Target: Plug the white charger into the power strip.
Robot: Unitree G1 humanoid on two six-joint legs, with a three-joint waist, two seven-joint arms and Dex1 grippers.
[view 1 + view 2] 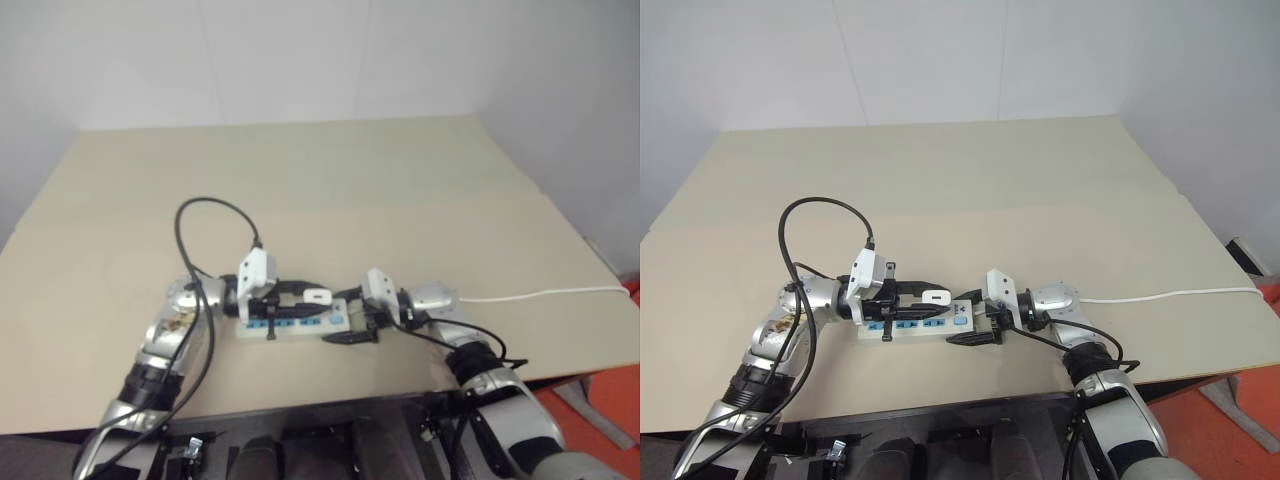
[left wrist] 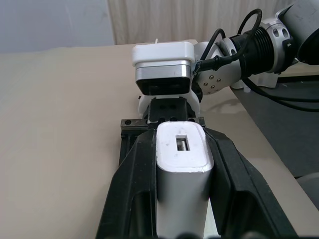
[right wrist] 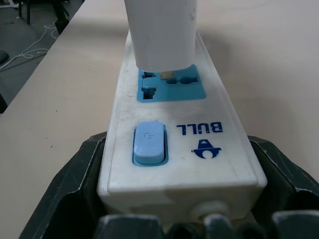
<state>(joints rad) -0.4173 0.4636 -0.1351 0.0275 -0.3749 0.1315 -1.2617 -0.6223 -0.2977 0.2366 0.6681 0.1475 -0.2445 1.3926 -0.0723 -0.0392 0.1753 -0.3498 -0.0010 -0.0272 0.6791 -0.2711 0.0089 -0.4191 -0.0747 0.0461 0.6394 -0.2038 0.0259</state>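
The power strip (image 1: 296, 325), a long white bar with blue sockets, lies near the table's front edge. My right gripper (image 1: 352, 318) is shut on its switch end, one black finger (image 3: 75, 184) on each long side; the blue switch (image 3: 148, 143) sits between them. My left gripper (image 2: 179, 135) is shut on the white charger (image 2: 182, 169), held level over the strip. In the right wrist view the charger (image 3: 162, 35) stands on the blue socket (image 3: 172, 84) nearest the switch, with a bit of brass prong still showing under it.
The strip's thin white cord (image 1: 540, 295) runs right across the beige table (image 1: 320, 180) to its right edge. A black cable (image 1: 205, 205) loops up from my left arm. The table's front edge lies just in front of the strip, close to me.
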